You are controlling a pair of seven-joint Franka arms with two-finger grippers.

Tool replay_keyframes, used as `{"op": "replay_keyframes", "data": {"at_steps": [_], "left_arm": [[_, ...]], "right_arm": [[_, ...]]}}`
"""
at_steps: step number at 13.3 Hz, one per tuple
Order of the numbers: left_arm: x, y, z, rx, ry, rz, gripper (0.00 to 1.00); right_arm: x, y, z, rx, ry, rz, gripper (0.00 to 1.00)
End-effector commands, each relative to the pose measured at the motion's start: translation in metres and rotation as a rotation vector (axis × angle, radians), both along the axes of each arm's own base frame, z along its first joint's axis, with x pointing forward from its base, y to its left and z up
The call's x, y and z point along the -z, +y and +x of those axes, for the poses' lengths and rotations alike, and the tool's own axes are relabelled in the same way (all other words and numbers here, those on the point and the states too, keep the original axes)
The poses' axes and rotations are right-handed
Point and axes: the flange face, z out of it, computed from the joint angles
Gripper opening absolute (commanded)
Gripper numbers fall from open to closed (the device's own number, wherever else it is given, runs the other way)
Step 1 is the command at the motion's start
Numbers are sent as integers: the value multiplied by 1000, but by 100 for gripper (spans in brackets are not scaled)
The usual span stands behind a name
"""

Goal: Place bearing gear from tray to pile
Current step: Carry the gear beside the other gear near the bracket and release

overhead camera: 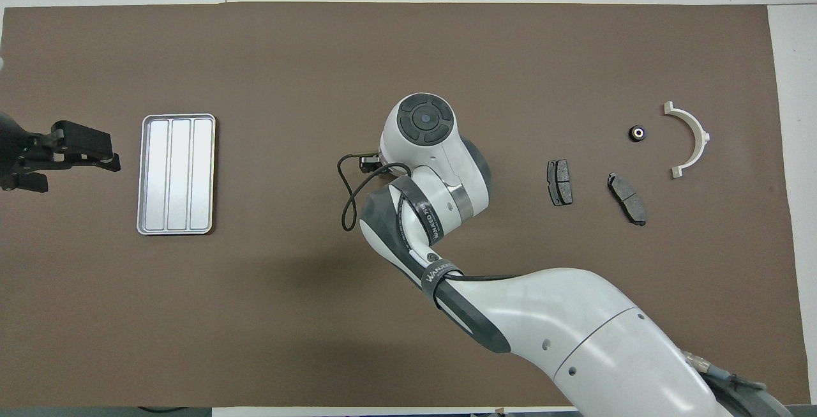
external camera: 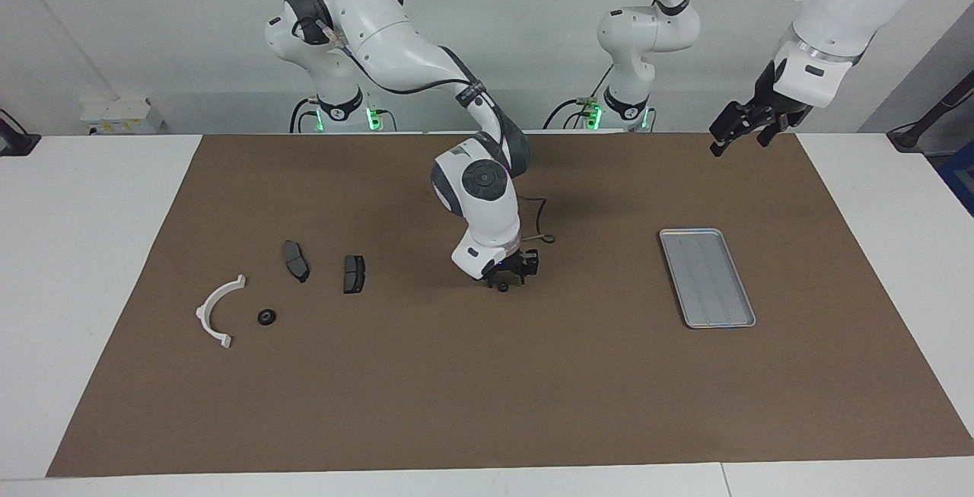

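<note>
My right gripper (external camera: pixel 508 282) hangs low over the middle of the brown mat, between tray and pile, still open and closing on a small dark bearing gear (external camera: pixel 502 287) that shows at its fingertips. In the overhead view its own wrist hides it. The silver tray (external camera: pixel 708 278) (overhead camera: pixel 177 174) lies bare toward the left arm's end. The pile sits toward the right arm's end: a white arc bracket (external camera: pixel 216 313) (overhead camera: pixel 692 136), two dark brake pads (external camera: pixel 296 260) (external camera: pixel 354 273), and a small black round gear (external camera: pixel 266 316) (overhead camera: pixel 637 133) beside the bracket. My left gripper (external camera: pixel 740 144) (overhead camera: pixel 76 161) waits open in the air at the mat's edge.
The brown mat (external camera: pixel 487 406) covers most of the white table. A thin black cable (external camera: pixel 542 230) loops off the right wrist. The right arm's forearm reaches over the mat on the robots' side of the brake pads.
</note>
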Motion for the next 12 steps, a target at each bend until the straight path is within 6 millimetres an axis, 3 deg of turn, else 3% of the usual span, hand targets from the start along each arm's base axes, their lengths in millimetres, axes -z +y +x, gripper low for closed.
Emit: {"op": "replay_keyframes", "data": {"at_steps": [1,6,12], "left_arm": [[0,0,-8,8,-13,19,100],[-1,1,-10,7,-11,18,100],[-1,2,-10,4,-13,19,100]], "right_arm": [[-3,-3,-5,13,-4,25,51],[-4,-2,-5,17,-5,26,3],[-9,-6,2,24,-19,27,0]]}}
